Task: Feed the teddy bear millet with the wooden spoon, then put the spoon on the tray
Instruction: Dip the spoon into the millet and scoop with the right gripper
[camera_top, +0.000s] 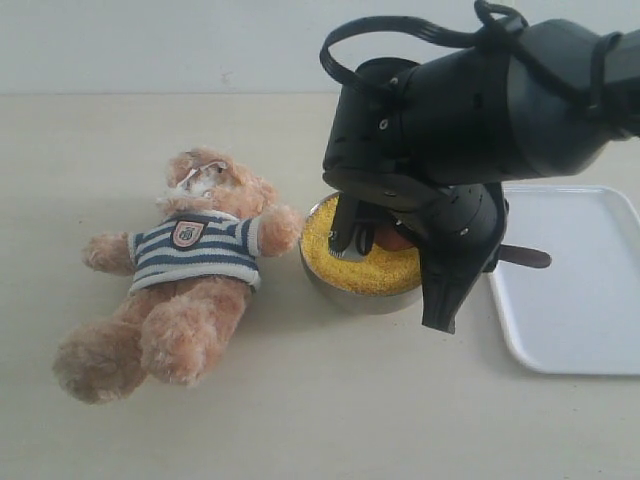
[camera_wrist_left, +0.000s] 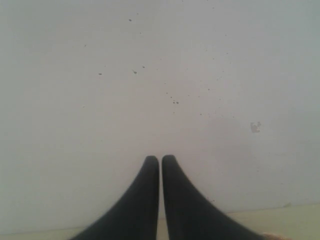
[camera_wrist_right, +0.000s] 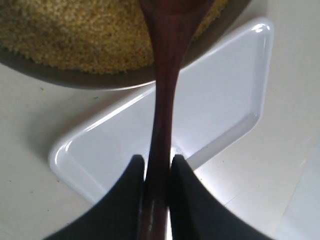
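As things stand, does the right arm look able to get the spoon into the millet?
Probably yes: the right gripper is shut on the handle of the wooden spoon, whose head sits right at the millet, with nothing visible between them.

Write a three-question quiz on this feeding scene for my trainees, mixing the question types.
1. True or false: the left tool is shut and holds nothing.
2. The right tool grips: A) a cloth, B) the wooden spoon, C) a fork?
3. Fill in: in the exterior view, the teddy bear lies to the ____ of the millet.

Key: 1 true; 2 B; 3 left.
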